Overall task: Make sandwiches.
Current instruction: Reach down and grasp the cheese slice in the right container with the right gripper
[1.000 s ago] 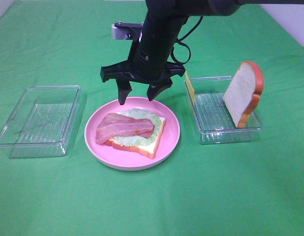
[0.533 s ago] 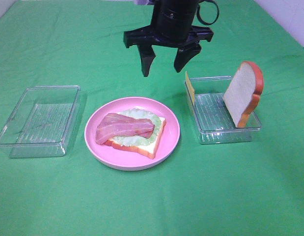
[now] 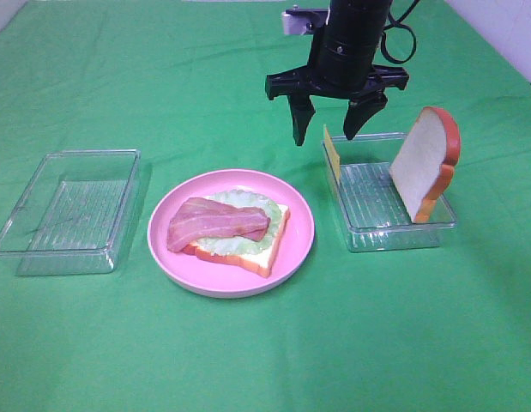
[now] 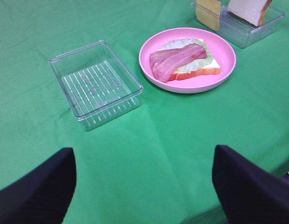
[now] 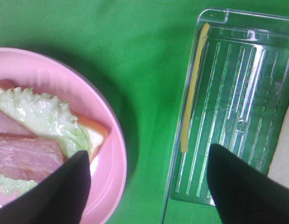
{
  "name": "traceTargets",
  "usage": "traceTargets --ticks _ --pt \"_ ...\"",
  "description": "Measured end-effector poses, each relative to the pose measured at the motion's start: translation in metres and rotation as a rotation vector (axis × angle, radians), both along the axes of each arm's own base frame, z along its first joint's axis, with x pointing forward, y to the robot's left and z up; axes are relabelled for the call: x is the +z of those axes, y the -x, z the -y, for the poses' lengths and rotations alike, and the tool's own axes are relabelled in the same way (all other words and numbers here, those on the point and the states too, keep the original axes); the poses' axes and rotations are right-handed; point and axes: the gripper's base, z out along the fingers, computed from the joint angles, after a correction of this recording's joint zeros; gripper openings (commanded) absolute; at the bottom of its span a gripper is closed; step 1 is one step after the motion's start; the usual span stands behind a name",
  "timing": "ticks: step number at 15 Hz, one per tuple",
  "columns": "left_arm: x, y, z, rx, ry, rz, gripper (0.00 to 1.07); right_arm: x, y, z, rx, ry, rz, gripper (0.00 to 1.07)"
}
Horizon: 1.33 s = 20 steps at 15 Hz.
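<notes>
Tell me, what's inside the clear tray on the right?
In the tray, a yellow cheese slice stands on edge against one wall, and a bread slice leans upright at the opposite end. The ribbed floor between is bare. Anything behind the bread is hidden.

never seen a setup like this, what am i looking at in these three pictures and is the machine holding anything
This is a robot with two arms, each ending in a two-fingered claw, a gripper. The wide picture is from a camera high above the green cloth. The other two are from cameras on each wrist; the dark shapes there are that gripper's own fingers. A pink plate holds an unfinished toy sandwich: bread slice, lettuce, bacon strip on top. One clear tray is empty. The other tray holds a cheese slice standing on edge and a second bread slice leaning upright. The right gripper hangs open above the cheese; the left gripper is open too. Neither holds anything.
</notes>
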Motion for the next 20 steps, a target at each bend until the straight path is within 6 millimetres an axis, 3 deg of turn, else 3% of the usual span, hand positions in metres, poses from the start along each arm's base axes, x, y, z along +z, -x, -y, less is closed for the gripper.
traceTargets --ticks 8,14,18,20 --pt "0.000 0.000 0.000 0.000 0.000 0.000 0.76 -0.031 -0.015 0.005 -0.014 0.011 0.017 0.56" --pt "0.000 0.000 0.000 0.000 0.000 0.000 0.76 -0.036 -0.019 0.007 -0.003 0.049 0.035 0.31" --pt "0.000 0.000 0.000 0.000 0.000 0.000 0.76 -0.036 -0.020 0.008 -0.001 0.054 0.038 0.04" --pt "0.000 0.000 0.000 0.000 0.000 0.000 0.76 -0.036 -0.020 0.008 -0.001 0.054 0.038 0.00"
